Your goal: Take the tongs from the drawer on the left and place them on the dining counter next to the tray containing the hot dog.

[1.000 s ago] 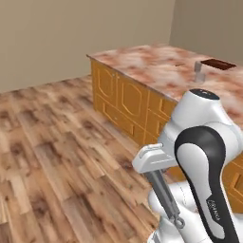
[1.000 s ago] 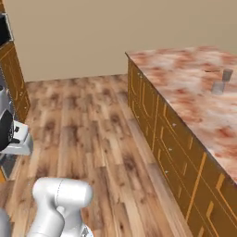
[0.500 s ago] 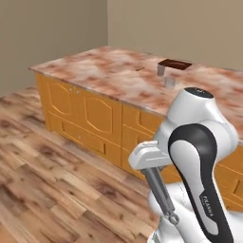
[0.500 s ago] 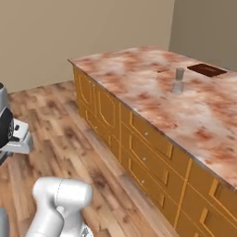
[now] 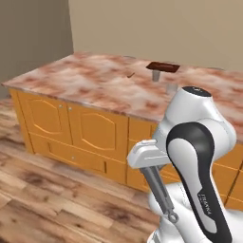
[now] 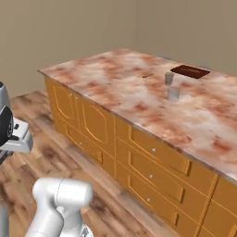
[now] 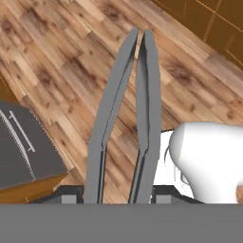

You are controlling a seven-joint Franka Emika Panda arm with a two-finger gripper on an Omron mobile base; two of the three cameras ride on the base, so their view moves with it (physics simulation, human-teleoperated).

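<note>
Base has been swung round: the dining counter (image 5: 109, 88) is now ahead but still at an angle, closer than a second ago, so the carry leg is nearly done. The tongs (image 7: 124, 118) are clamped in the gripper (image 7: 116, 192), low beside the arm, above wood floor. Slim grey arms, ring end hanging down. The tray (image 5: 163, 67) sits far right on the counter.

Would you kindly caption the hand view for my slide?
Gripper shut on grey tongs, pointing over the wooden floor.
</note>
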